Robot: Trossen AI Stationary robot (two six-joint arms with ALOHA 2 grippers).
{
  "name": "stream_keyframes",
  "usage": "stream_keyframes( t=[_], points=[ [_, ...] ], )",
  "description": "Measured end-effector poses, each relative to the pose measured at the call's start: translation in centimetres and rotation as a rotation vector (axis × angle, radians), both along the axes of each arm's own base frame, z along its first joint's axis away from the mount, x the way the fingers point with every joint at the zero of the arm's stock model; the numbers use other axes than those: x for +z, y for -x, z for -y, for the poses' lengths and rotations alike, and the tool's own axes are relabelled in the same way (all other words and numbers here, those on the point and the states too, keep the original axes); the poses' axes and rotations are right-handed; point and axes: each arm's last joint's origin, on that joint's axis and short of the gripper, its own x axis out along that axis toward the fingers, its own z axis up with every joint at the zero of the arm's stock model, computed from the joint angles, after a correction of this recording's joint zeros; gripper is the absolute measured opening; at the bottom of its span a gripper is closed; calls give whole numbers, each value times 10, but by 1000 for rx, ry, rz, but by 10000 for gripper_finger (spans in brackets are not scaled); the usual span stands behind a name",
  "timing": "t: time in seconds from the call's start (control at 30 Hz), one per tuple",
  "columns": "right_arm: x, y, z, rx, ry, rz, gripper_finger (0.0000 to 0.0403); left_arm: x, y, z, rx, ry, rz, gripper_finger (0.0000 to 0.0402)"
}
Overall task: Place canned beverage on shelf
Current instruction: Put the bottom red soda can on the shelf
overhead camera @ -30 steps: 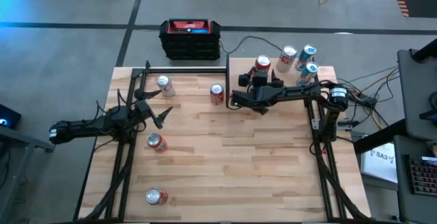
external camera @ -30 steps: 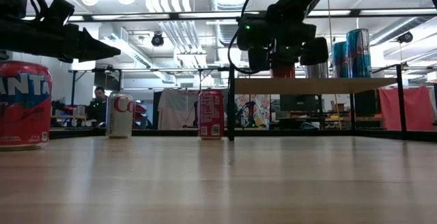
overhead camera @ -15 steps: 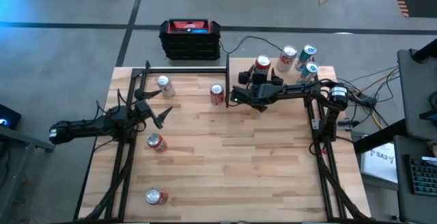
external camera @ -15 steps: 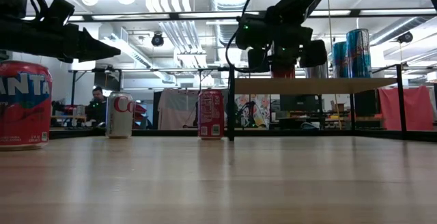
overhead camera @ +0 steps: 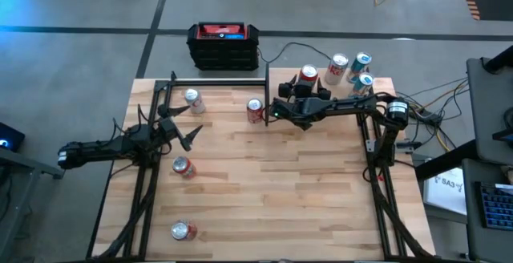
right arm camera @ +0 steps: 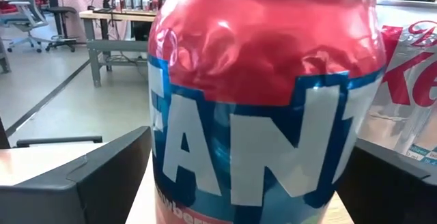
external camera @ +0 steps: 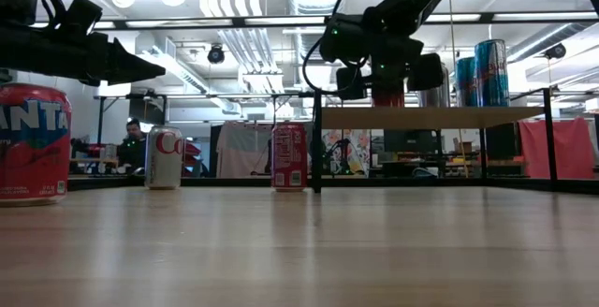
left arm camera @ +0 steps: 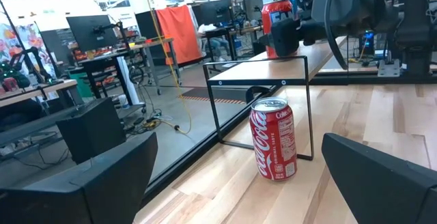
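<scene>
1. The right hand (overhead camera: 300, 93) had moved a little toward the far edge of the desk over the last second. The red can (overhead camera: 309, 74) had not moved with it.
2. The red can stood up straight on the shelf (overhead camera: 280, 79) at the far right corner of the desk. We thought the job for this can was nearly done.
3. The red can (right arm camera: 266, 94) filled the right wrist view, very close. The right hand was open and was not squeezing the can.
4. The left hand (overhead camera: 181, 131) waited near the left edge, opened wide and holding nothing.
5. The shelf also held three other cans (overhead camera: 337, 68) nearer the right edge.
6. Four more cans (overhead camera: 255, 111) stood on the desk.
7. A black and red box (overhead camera: 224, 45) sat past the far edge. We could not see inside it.
</scene>
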Motion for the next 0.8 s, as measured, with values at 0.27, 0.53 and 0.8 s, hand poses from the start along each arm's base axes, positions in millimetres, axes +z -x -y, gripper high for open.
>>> stream_keyframes(
  t=[0.27,0.53,0.8],
  points=[
    [-1,0,0,12,-25,8,333,0,0,0,0,0,0,399],
    [0,0,0,12,-23,10,292,0,0,0,0,0,0,399],
    [0,2,6,-10,-18,5,298,0,0,0,0,0,0,399]
  ],
)
